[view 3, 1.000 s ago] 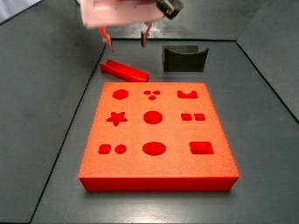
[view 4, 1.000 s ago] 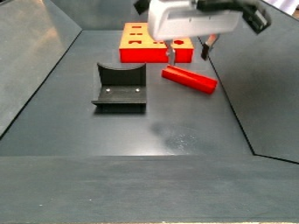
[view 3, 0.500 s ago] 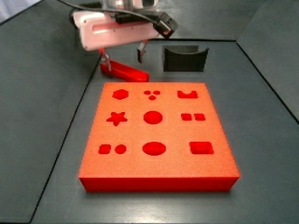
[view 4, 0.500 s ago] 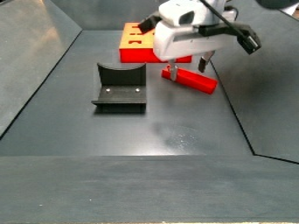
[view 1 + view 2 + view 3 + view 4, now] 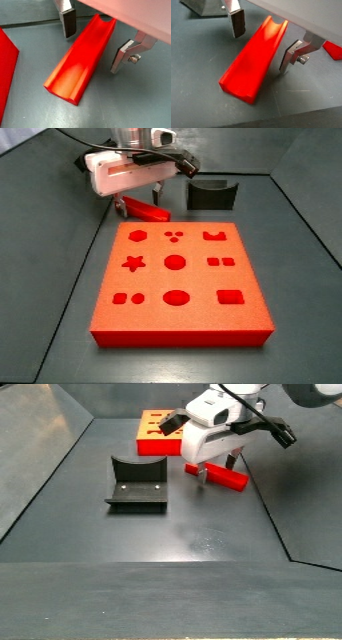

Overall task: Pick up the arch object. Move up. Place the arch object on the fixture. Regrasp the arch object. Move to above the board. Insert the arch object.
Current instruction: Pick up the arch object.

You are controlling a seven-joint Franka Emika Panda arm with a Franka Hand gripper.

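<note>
The arch object (image 5: pixel 79 62) (image 5: pixel 254 59) is a long red bar with a groove along its top, lying flat on the dark floor. My gripper (image 5: pixel 92 45) (image 5: pixel 260 46) straddles it, open, one finger (image 5: pixel 67 22) (image 5: pixel 236 23) on each side with a gap to the bar. In both side views the gripper (image 5: pixel 140 198) (image 5: pixel 214 468) is low over the arch object (image 5: pixel 143 207) (image 5: pixel 225 478), which lies between the board (image 5: pixel 181 283) (image 5: pixel 150 436) and the floor's edge. The fixture (image 5: pixel 210 195) (image 5: pixel 138 484) stands apart with nothing in it.
The board's corner (image 5: pixel 5 75) shows close beside the bar in a wrist view, and another red corner (image 5: pixel 333 49) in a wrist view. The fixture's base (image 5: pixel 204 7) lies just beyond one finger. Sloping grey walls (image 5: pixel 54 444) enclose the floor.
The gripper has come down from well above the arch object until its open fingers reach the floor level around the bar. The bar has not moved.
</note>
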